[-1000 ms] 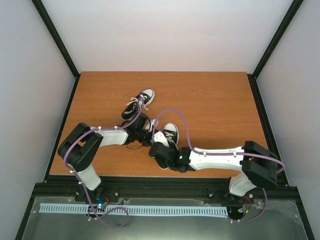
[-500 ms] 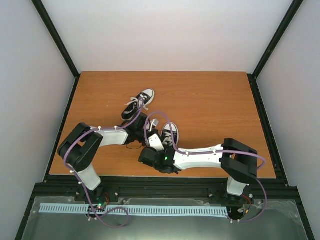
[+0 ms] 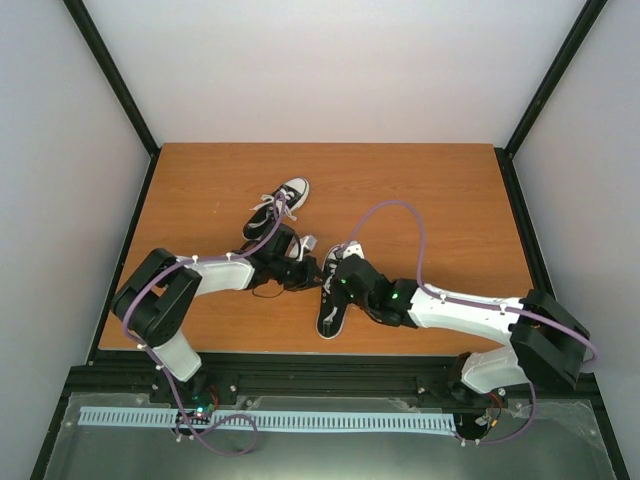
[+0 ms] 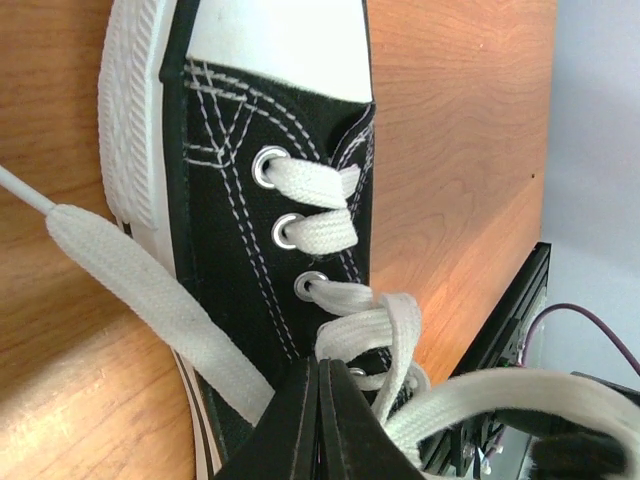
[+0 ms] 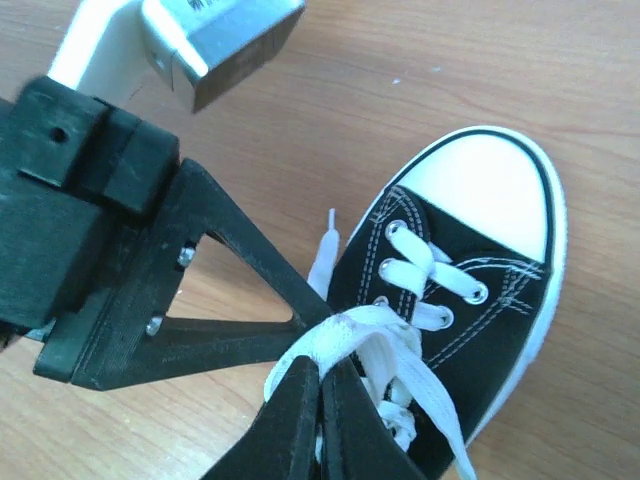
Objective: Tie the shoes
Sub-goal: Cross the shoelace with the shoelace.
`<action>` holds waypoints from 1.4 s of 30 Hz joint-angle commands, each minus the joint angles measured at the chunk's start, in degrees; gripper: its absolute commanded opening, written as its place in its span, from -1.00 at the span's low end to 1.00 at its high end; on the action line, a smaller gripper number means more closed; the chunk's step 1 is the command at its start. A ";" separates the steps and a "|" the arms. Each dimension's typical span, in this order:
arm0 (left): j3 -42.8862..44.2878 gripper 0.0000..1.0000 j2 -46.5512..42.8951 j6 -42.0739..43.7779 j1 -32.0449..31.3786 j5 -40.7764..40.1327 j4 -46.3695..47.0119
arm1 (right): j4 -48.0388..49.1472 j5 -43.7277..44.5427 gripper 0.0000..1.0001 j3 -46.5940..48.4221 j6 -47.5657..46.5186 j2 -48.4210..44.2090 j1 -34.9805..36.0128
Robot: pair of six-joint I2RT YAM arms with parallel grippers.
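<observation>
Two black shoes with white toe caps lie on the wooden table. The far shoe (image 3: pixel 283 203) is untouched. The near shoe (image 3: pixel 328 315) points its heel at the table's front edge. Both grippers meet over its laces. My left gripper (image 3: pixel 308 262) (image 4: pixel 320 392) is shut at the upper eyelets, pinching a white lace (image 4: pixel 130 280) that trails left onto the table. My right gripper (image 3: pixel 336 272) (image 5: pixel 322 385) is shut on a white lace loop (image 5: pixel 352 328) beside the left gripper's black fingers (image 5: pixel 230 250). The knot area under the tips is hidden.
A black frame rail (image 3: pixel 320 365) runs along the table's near edge, close to the near shoe's heel. Purple cables (image 3: pixel 400 210) arch above both arms. White walls stand round the wooden table (image 3: pixel 450 200).
My right arm turned and shifted a little at the near shoe's laces. Its gripper closed on the lace loop. The left arm stayed put.
</observation>
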 commanded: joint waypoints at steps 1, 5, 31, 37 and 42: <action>-0.01 -0.99 -3.03 1.55 0.49 -2.43 -0.24 | 8.83 -11.15 -0.94 -3.54 1.24 -1.09 -4.18; -0.47 -0.99 -4.52 1.84 0.53 -4.45 -0.54 | 11.91 -13.06 -0.94 -6.82 4.63 -2.28 -8.74; -1.98 -0.98 -1.82 3.94 4.75 -2.30 0.35 | 17.61 -17.88 -0.94 -7.34 4.97 1.33 -19.11; -2.20 -0.98 -1.59 3.54 4.75 -1.91 1.76 | 19.60 -20.51 -0.95 -3.35 3.88 7.67 -19.93; -1.51 -0.99 -1.70 3.67 4.75 -1.86 1.73 | 20.80 -23.55 -0.50 -3.06 3.17 9.34 -21.38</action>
